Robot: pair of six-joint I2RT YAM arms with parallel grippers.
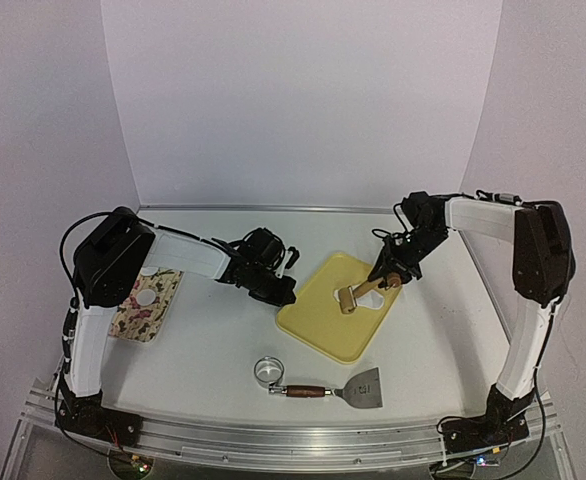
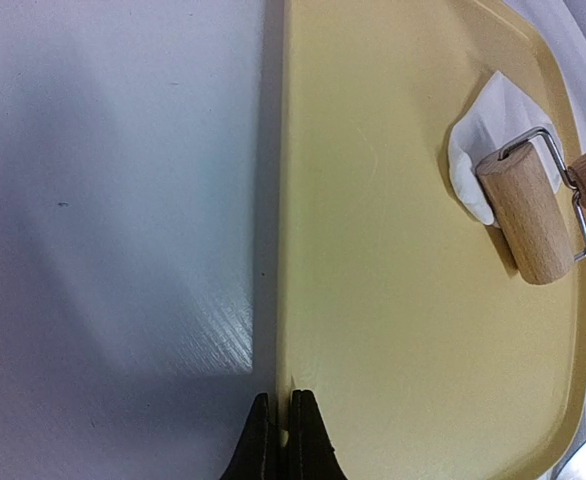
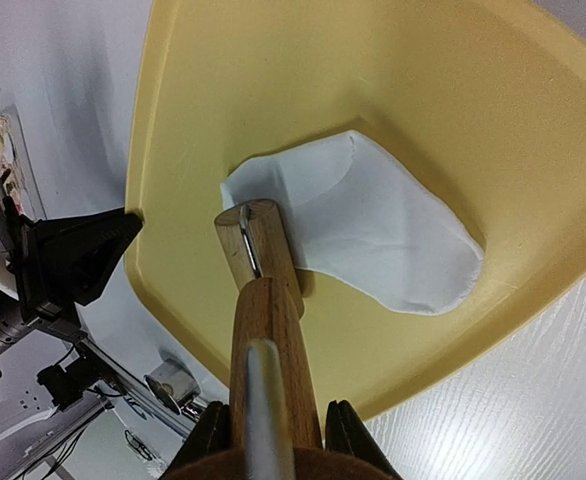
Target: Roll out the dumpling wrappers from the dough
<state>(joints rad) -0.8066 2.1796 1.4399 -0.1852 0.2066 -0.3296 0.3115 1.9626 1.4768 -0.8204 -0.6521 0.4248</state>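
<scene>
A shallow yellow plastic tray (image 2: 393,330) looks smooth with a soft sheen. The flat white sheet of dough (image 3: 383,235) is matt, faintly creased. The pale wooden roller (image 2: 523,215) shows fine grain (frame: bright metal wire). The white tabletop (image 2: 123,250) has light wood-grain texture.

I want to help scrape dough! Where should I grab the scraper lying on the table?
Grab the scraper by its brown wooden handle, pinching across it from above. It lies flat; the handle looks narrow enough to pinch, while the wide metal blade hugs the table.
</scene>
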